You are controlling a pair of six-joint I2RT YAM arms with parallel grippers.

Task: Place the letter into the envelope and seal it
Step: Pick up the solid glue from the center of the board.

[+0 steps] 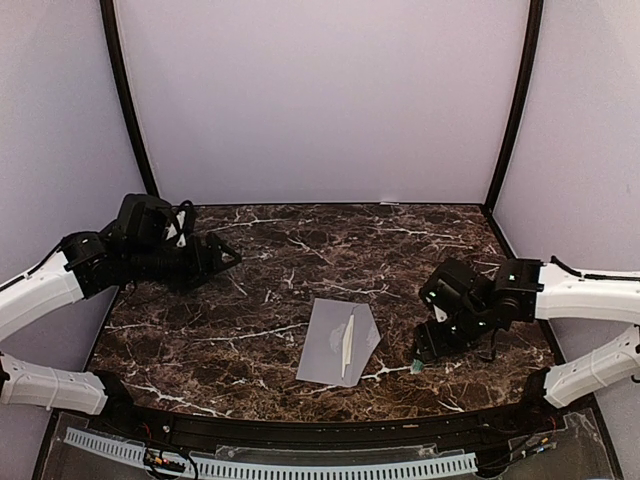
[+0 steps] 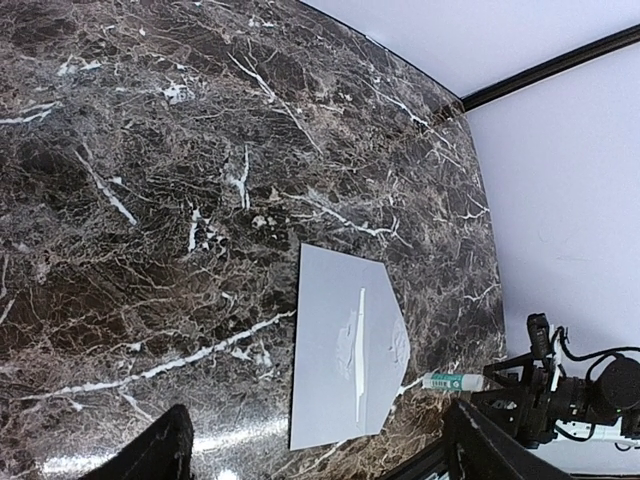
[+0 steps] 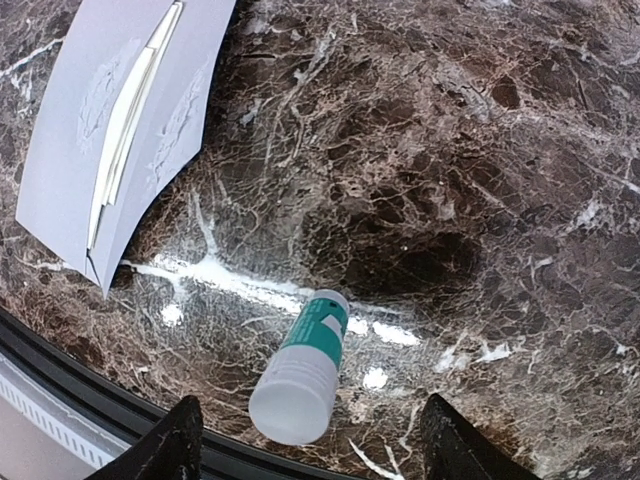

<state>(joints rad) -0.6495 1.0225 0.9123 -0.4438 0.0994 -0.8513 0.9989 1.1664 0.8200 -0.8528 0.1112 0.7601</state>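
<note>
One envelope (image 1: 325,352) and, seemingly, glue (image 3: 300,370) near table's (image 1: 250,300) edge.

I can read no text, number or brand in any of my views. The small white tube (image 3: 300,375) carries a green and white label, but its print is too small for me. On the grey envelope (image 3: 60,170) I find no legible writing.
</note>
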